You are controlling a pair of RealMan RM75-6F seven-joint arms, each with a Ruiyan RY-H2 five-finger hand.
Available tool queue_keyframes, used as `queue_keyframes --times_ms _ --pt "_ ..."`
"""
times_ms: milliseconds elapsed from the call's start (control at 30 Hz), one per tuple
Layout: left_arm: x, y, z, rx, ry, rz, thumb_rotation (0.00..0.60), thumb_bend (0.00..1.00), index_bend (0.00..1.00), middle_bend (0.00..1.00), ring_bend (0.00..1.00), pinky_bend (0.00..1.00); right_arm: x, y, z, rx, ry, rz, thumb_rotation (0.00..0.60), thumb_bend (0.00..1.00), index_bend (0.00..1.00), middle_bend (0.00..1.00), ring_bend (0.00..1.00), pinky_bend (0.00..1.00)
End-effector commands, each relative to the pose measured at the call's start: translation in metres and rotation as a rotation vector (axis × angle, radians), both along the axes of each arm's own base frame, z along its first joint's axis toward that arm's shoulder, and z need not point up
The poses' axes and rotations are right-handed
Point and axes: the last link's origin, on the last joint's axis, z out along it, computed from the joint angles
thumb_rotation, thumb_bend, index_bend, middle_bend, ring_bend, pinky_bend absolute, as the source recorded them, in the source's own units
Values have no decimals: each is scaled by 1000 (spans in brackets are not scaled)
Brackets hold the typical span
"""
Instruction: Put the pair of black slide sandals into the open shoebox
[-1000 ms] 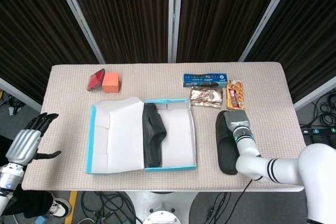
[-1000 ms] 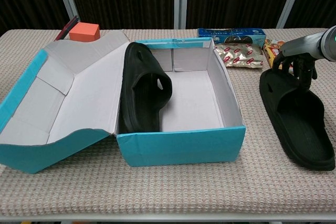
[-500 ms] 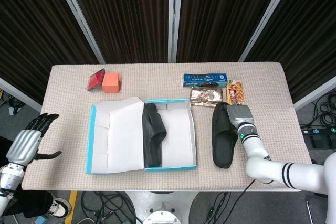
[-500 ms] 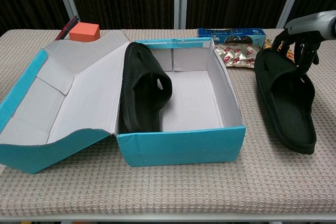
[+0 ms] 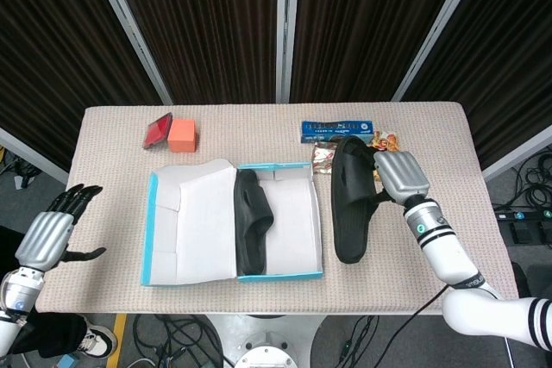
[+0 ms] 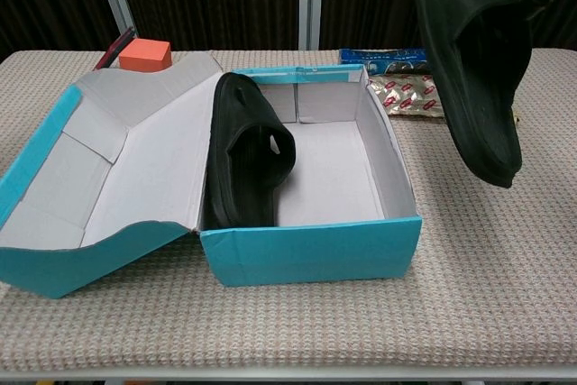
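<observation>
Black sandals (image 6: 473, 60), teal shoebox (image 6: 311, 250) with white interior.

Silver-backed right hand (image 5: 399, 176) and left hand (image 5: 52, 232) with black fingers; white, black-banded forearm with green light.

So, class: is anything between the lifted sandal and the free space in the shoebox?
Nothing visible. The right hand holds the second sandal in the air, right of the shoebox. The first sandal stands on edge along the box's left side, leaving the right part of the floor bare.
</observation>
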Motion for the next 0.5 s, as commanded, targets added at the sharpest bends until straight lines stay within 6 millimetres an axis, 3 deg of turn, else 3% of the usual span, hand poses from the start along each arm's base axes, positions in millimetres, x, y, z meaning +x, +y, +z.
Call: queue_keyframes --times_ms 33,500 --pt "1 0 0 1 1 -1 600 0 80 91 0 115 5 1 -8 18 -185 46 600 233 474 408 394 579" --pt "-4 1 2 3 11 17 600 0 80 91 0 115 -5 -17 -79 198 -493 53 600 228 475 408 394 579"
